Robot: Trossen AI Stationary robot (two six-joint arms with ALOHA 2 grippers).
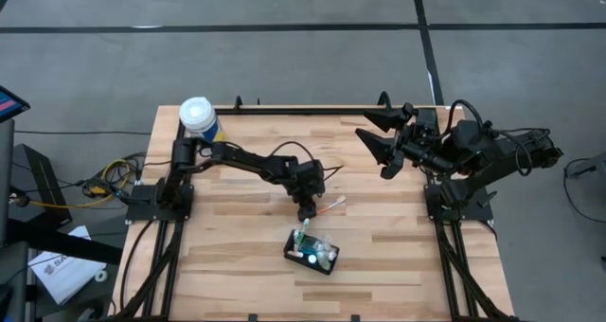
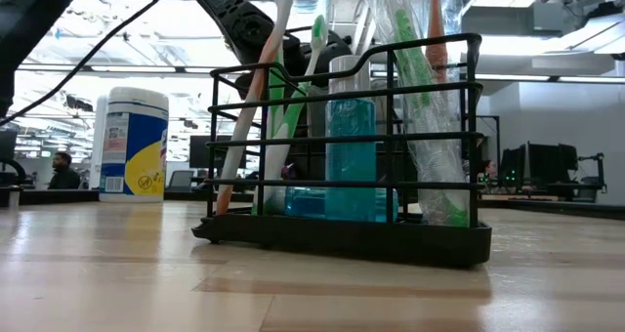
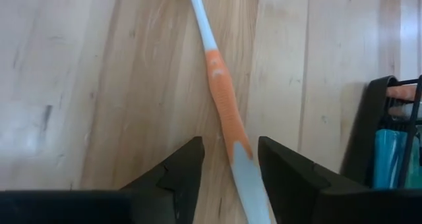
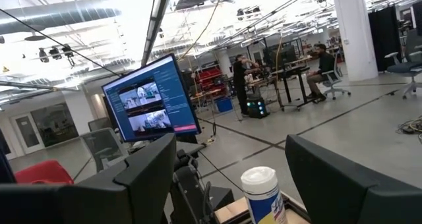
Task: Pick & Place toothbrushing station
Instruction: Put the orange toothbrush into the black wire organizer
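Note:
The toothbrushing station (image 1: 312,253) is a black wire holder standing on its base near the table's middle front. It holds toothbrushes, a blue bottle and wrapped items, and fills the low view (image 2: 342,225). An orange-and-white toothbrush (image 3: 221,99) lies flat on the wood just beyond it (image 1: 329,206). My left gripper (image 1: 305,213) is low over this toothbrush and slants down. It is open, with one finger on each side of the handle (image 3: 229,145). My right gripper (image 1: 377,140) is raised at the right, open and holding nothing (image 4: 231,145). My left gripper straddles the toothbrush's handle near its white end (image 3: 245,174), coming from above on a slant with the fingers across it. The handle lies on the table close against one finger (image 3: 283,178). Whether that finger touches it, I cannot tell.
A white-lidded canister with a blue-yellow label (image 1: 199,118) stands at the table's far left corner (image 2: 132,142). The holder's black edge (image 3: 389,138) is close beside my left gripper. Bare wood lies around the holder.

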